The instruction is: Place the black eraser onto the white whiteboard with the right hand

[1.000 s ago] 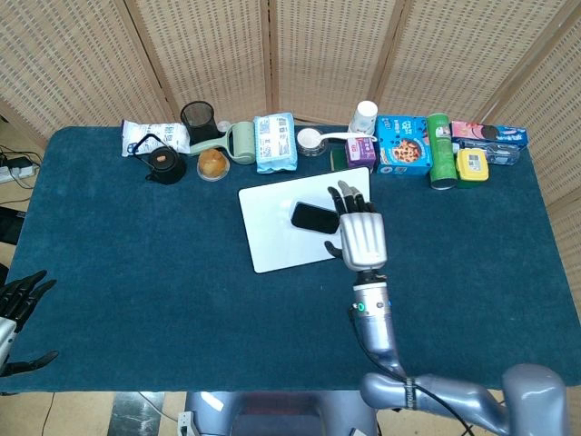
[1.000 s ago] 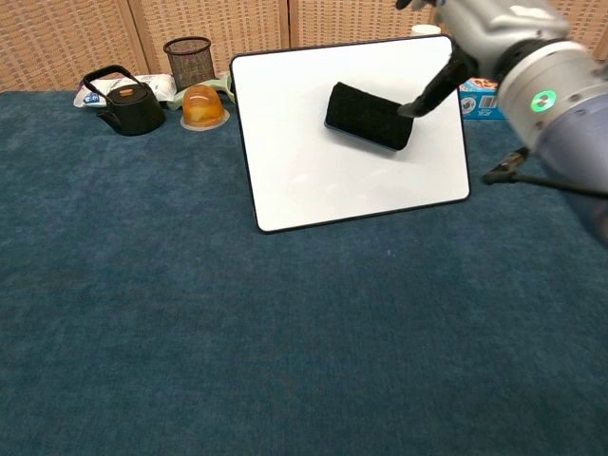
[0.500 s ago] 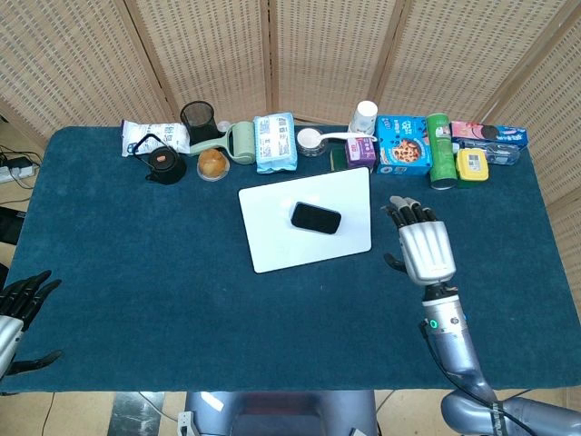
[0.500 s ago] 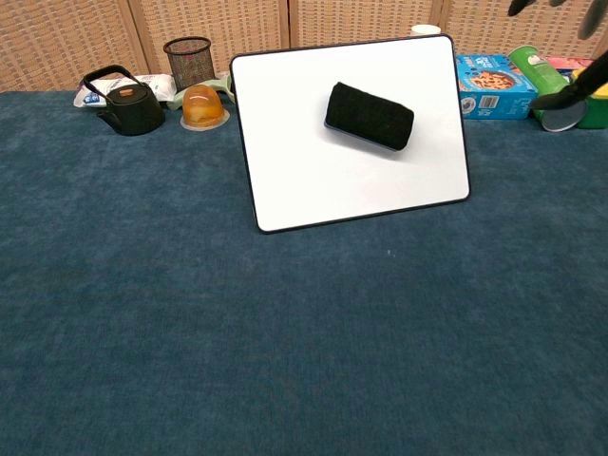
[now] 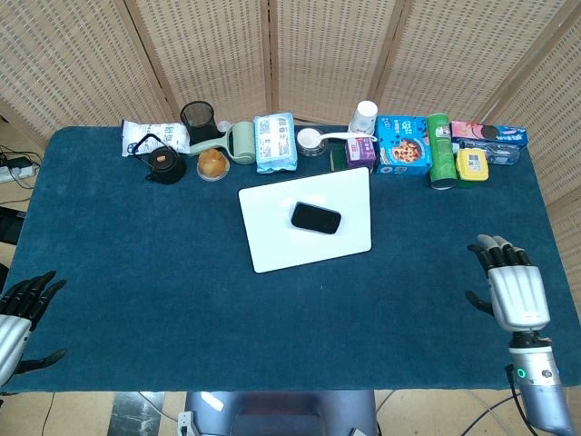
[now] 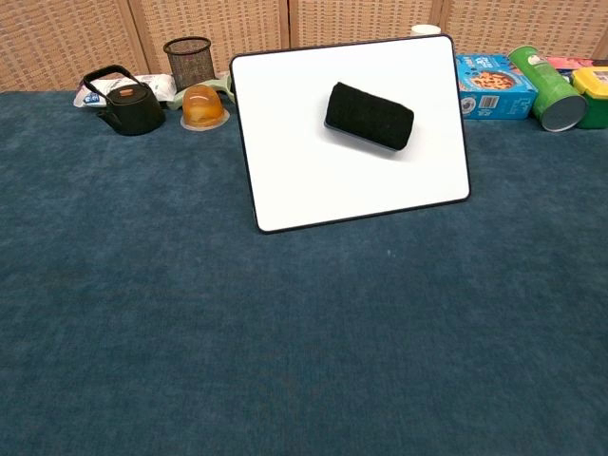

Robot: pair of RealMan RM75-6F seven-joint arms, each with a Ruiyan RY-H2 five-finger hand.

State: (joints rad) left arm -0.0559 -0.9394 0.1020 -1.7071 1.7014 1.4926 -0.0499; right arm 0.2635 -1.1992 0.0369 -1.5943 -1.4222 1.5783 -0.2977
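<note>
The black rectangular eraser (image 5: 316, 218) is lying on the flat white whiteboard (image 5: 272, 245), slightly right of its centre. Only the head view is showing the 2 hands: right hand (image 5: 513, 289) spread and holding nothing, left hand (image 5: 20, 318) apparently likewise.

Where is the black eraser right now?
The black eraser lies on the white whiteboard in the middle of the table, slightly right of the board's centre, with neither hand touching it.
</note>
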